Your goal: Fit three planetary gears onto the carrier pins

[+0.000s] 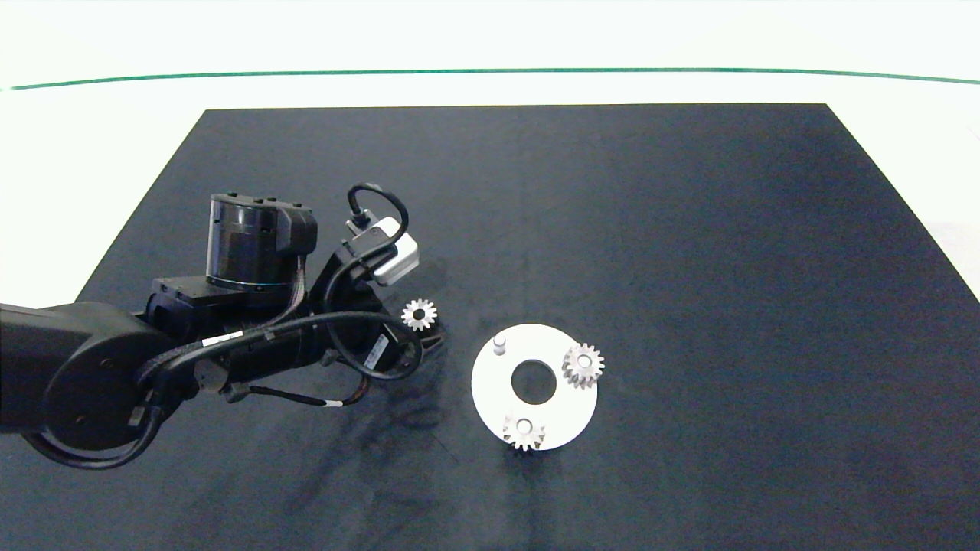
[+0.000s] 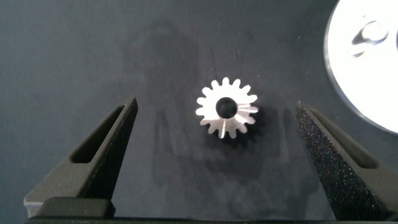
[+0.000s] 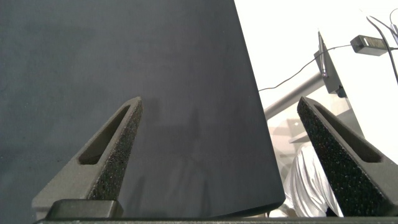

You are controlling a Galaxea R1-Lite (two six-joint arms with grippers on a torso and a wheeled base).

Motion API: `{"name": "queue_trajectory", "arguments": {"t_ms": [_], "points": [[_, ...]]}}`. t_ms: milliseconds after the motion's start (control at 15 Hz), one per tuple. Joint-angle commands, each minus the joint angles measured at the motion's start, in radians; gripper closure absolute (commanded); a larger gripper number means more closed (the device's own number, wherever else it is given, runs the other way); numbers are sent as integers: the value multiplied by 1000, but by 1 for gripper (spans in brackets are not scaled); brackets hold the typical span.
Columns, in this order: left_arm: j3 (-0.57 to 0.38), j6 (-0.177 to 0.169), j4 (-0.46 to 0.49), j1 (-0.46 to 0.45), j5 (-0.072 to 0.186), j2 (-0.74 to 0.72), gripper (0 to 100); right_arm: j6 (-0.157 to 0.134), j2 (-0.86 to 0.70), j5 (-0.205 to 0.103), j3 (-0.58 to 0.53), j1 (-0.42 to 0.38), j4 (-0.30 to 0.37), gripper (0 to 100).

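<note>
Three planetary gears: two (image 1: pixel 583 365) (image 1: pixel 524 431) sit on carrier pins, one pin (image 1: pixel 499 342) bare. Left gripper (image 2: pixel 217 118), fingers spread, straddles the third gear (image 2: pixel 226 107). Right gripper (image 3: pixel 217 124) also spread.

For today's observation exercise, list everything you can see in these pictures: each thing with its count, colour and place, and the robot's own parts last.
Planetary gears: three, silvery; two on the white disc, at its right and near edges; one loose on the table, left of the disc, between the left gripper's fingers, untouched.
Carrier pin: one bare, pale, on the disc's far left.
White disc: one, mid-table.
Table: one, dark, on a white floor.
Left gripper: open, around the loose gear.
Right gripper: open, over the table's edge, outside the head view.
</note>
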Motion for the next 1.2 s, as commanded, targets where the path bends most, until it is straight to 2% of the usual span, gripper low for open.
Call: {"name": "queue_trajectory", "arguments": {"t_ms": [67, 533, 667, 867, 1200], "points": [[1, -1, -4, -1, 0, 18, 0, -2, 0, -1, -3, 2, 3, 0], [-10, -4, -4, 1, -9, 59, 0, -2, 0, -1, -2, 2, 3, 0], [-26, -7, -1, 3, -29, 62, 0, -2, 0, -1, 1, 2, 3, 0], [-58, -7, 10, 1, -32, 67, 0, -2, 0, -1, 3, 2, 3, 0], [-67, -7, 37, 1, -33, 70, 10, -2, 0, -3, 1, 2, 3, 0]]}}
